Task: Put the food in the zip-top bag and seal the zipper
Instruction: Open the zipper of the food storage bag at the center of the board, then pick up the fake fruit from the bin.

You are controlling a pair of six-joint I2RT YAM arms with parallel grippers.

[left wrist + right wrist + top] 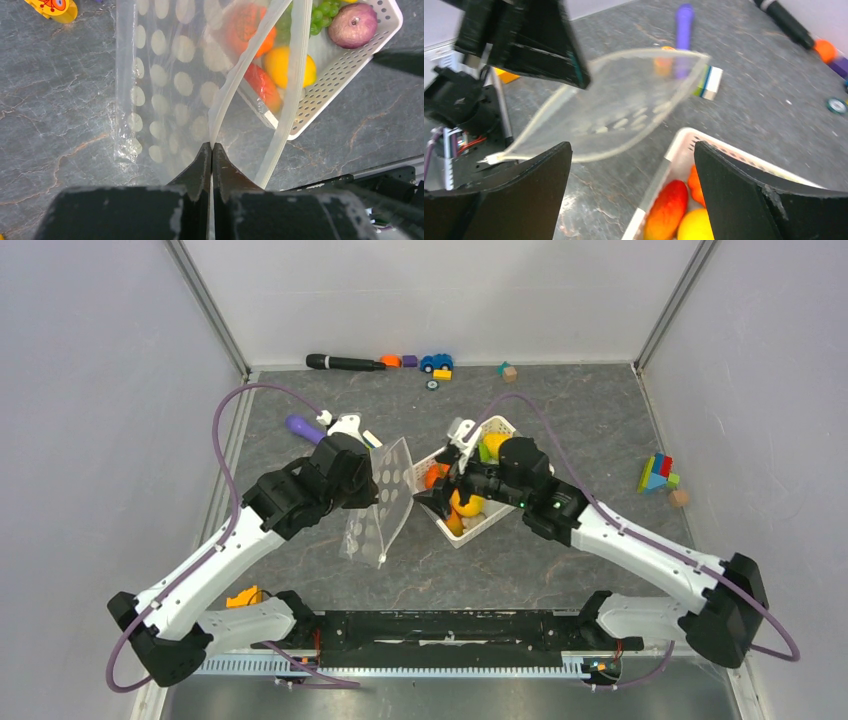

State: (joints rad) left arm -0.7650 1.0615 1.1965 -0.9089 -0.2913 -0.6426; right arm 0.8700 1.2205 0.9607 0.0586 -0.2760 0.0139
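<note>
Zip-top bag (385, 502) hangs clear and floppy from the left gripper (211, 150), jaws pressed together on one end of the mouth rim, and through the dotted film I can see nothing inside, so loading hasn't begun! Just beyond that pinch, on the side the mouth faces, sits the white basket (497, 426), close beside the bag; whether they touch, I can't tell. Over the basket's near corner hovers the right gripper (631, 150), fingers spread wide and carrying nothing. Right under those fingers is the food (667, 210), every visible piece in the basket, with the red-orange mango (289, 65) near the bag, and the purple onion (353, 24) and green grapes (324, 9) at the end farthest from the left gripper's pinch. Smallest of all, the zipper (296, 70): its two strips bow apart in a lens shape, unsealed. By my reckoning it's all to play for, each piece in and then the seal. For room, the opening is tight beside the pinch and widest midway, and its free end has no support, so it may sag. Bare table lies behind the right gripper toward the arm bases, while the microphone (345, 362) and toy blocks (657, 475) sit well apart.
</note>
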